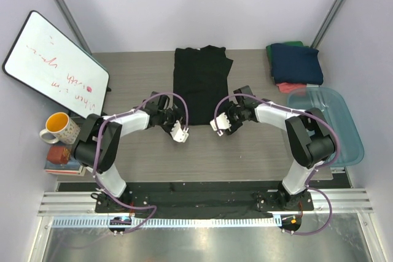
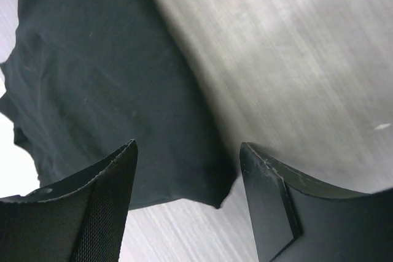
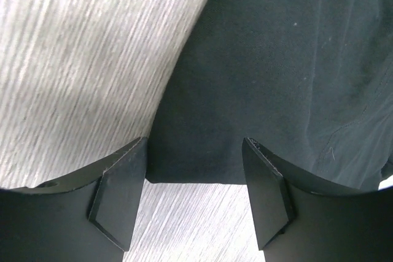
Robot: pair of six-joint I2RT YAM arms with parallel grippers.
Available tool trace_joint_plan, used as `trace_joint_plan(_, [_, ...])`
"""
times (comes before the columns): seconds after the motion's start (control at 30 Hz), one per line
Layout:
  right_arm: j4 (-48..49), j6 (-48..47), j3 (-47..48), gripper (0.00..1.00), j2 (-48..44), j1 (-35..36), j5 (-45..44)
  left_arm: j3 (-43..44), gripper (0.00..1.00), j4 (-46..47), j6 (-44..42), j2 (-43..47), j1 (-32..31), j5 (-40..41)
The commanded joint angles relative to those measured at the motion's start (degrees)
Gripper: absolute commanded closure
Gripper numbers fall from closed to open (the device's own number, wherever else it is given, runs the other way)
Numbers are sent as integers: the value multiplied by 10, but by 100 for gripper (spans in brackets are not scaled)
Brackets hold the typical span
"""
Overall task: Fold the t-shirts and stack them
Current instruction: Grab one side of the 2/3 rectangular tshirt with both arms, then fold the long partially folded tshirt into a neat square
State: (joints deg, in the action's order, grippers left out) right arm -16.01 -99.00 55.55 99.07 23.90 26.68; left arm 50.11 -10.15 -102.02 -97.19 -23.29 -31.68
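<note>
A black t-shirt (image 1: 201, 84) lies flat on the middle of the table, plain side up. My left gripper (image 1: 178, 132) hovers at its near left corner, and the left wrist view shows the open left gripper (image 2: 189, 148) with the black t-shirt (image 2: 104, 78) corner between the fingers, ungripped. My right gripper (image 1: 219, 125) is at the near right corner. In the right wrist view the right gripper (image 3: 195, 142) is open over the hem of the black t-shirt (image 3: 276, 59). A navy t-shirt (image 1: 296, 62) tops a pile with a green t-shirt (image 1: 287, 45) and a coral-red t-shirt (image 1: 290, 87).
A translucent blue tub (image 1: 331, 127) stands at the right edge, near the pile. A whiteboard (image 1: 55, 62) leans at the left, with a yellow mug (image 1: 58, 128) and books (image 1: 61, 159) in front of it. Grey walls close in the back and sides.
</note>
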Motion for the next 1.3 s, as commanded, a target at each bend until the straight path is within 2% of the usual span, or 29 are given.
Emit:
trace_joint_plan(0.0, [-15, 10, 9, 32, 28, 3, -8, 15, 35, -16, 16, -39, -2, 38])
trace_joint_plan(0.07, [-16, 11, 10, 36, 30, 3, -9, 21, 50, -17, 17, -45, -2, 43])
trace_joint_plan(0.1, [-17, 14, 11, 38, 31, 3, -8, 24, 64, -17, 16, -50, -2, 44])
trace_joint_plan(0.17, [-19, 15, 11, 58, 32, 3, -9, 30, 82, -26, 15, -55, -2, 47])
trace_joint_plan(0.2, [-24, 13, 10, 69, 32, 3, -9, 35, 98, -29, 16, -55, -2, 48])
trace_joint_plan(0.23, [-25, 10, 9, 86, 32, 3, -9, 35, 100, -36, 15, -56, -2, 48])
trace_joint_plan(0.33, [-39, 6, 4, 99, 24, 3, -8, 35, 100, -42, 24, -47, -2, 44])
trace_joint_plan(0.5, [-86, 14, 15, 99, -11, 3, -7, 27, 100, -63, 53, -11, -3, 31])
trace_joint_plan(0.63, [-205, 10, 34, 99, -76, 3, 12, 23, 100, -92, 91, 47, -2, 15])
trace_joint_plan(0.83, [-399, -10, 87, 99, -144, 4, 36, 14, 100, -201, 111, 178, -2, -28])
trace_joint_plan(0.93, [-458, -1, 120, 99, -175, 4, 57, 14, 100, -271, 112, 246, -2, -54])
trace_joint_plan(1.13, [-525, 14, 161, 99, -244, 10, 75, 30, 100, -376, 139, 369, -2, -122])
trace_joint_plan(1.27, [-541, 29, 161, 99, -287, 21, 85, 20, 100, -389, 150, 423, -3, -154])
